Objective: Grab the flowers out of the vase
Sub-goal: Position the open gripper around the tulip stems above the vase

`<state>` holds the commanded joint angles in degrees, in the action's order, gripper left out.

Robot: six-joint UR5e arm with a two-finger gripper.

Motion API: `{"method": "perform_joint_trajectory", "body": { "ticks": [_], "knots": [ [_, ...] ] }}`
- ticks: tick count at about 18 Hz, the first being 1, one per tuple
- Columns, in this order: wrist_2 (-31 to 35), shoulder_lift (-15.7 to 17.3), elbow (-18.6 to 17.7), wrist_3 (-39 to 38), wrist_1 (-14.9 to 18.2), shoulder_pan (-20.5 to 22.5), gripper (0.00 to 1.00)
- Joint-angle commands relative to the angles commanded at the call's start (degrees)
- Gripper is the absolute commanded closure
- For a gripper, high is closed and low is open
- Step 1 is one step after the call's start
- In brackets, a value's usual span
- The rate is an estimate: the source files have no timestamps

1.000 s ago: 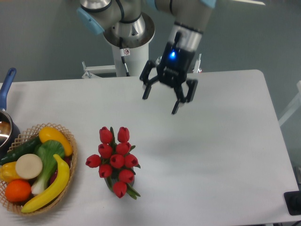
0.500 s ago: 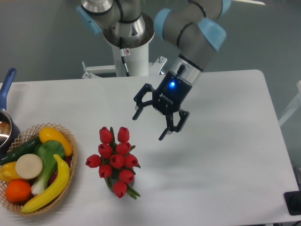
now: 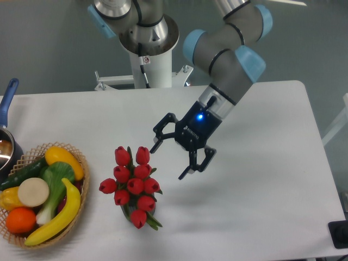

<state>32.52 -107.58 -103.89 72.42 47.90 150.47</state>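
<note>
While the tulips are standing untouched in their vase, these are the relations the pick is turning on:

Wicker basket [image 3: 81,163]: sitting at the table's left edge toward the front corner, holding a banana [image 3: 54,217], an orange and other produce; lying well apart from the bunch and playing no part in the pick.

Flowers [image 3: 133,185]: a bunch of closed red tulip buds standing left of the table's [image 3: 261,163] middle, nearer the front edge than the back, rising out of the vase and spreading wider than it.

Vase [image 3: 150,209]: mostly hiding under the buds and leaves, with only a dark sliver showing at the bunch's lower right.

Long axis: the stems are seemingly running upright toward the camera, so the bunch is reading as a rounded cluster stretching slightly front to back.

Gripper [image 3: 168,161]: hanging just up and to the right of the bunch with its fingers spread wide and nothing between them, the near fingertip lying close to the top buds without touching.

Direction to go: the flowers are lying down and to the left of the gripper, so I judge a short shift that way is needed before closing.
</note>
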Motion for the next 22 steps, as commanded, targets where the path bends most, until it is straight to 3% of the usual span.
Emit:
{"method": "perform_joint_trajectory", "body": {
  "ticks": [7, 22],
  "knots": [
    [0.09, -2.90, 2.46, -0.09, -2.46, -2.64, 0.00],
    [2.02, -2.64, 1.41, 1.76, -2.73, -5.18, 0.00]
  ]
}}
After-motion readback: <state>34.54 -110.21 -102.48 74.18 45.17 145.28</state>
